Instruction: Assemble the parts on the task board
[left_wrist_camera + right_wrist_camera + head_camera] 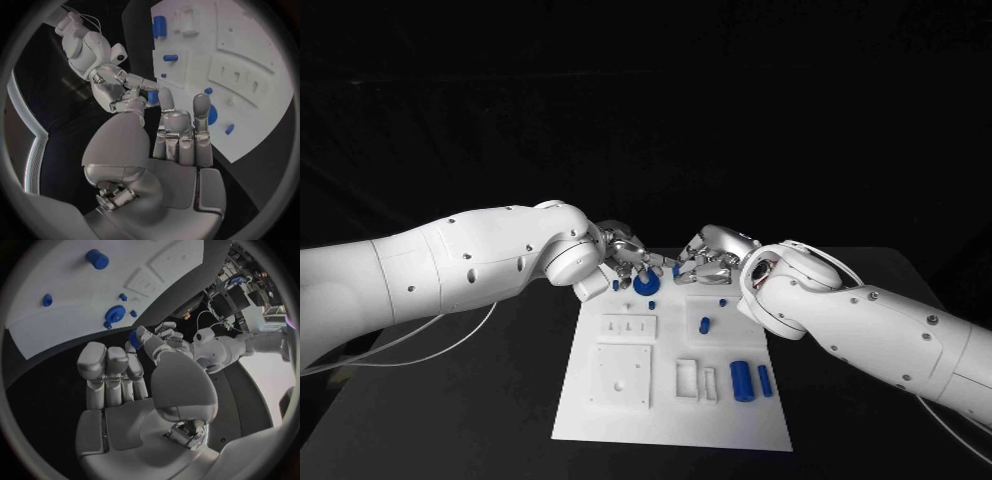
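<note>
Matte black table (473, 400) w/ flat white rectangular plastic task board (672, 425) lying centre, long axis running away from robot. Board surface smooth, w/ raised white square plates (622, 375) and slotted blocks moulded on near half. Parts = small glossy blue plastic pieces: two cylinders lying (741, 381) side by side near board's right edge, a short blue peg (705, 324) mid-board, a round blue disc w/ hub (648, 284) at far end, tiny blue studs (652, 304) close by it. Both white smooth-shelled arms meet over board's far end. Left hand (620, 258), silver metal w/ jointed segmented fingers, hangs above far-left corner, fingertips just over the disc; in left wrist view its fingers (201, 112) extend fairly straight & close together, thumb apart to the side, nothing seen between them; whether tips touch disc or board — can't tell. Right hand (711, 258), same silver build, sits just beside left, fingers curled in. In left wrist view right hand (122, 90) pinches a small blue piece (153, 97) betw. thumb and fingertips, held above the board near its far edge. In right wrist view the right hand's (134, 390) long fingers stand upright, side by side; the left hand (159, 340) shows beyond them w/ blue showing by its fingertips.
</note>
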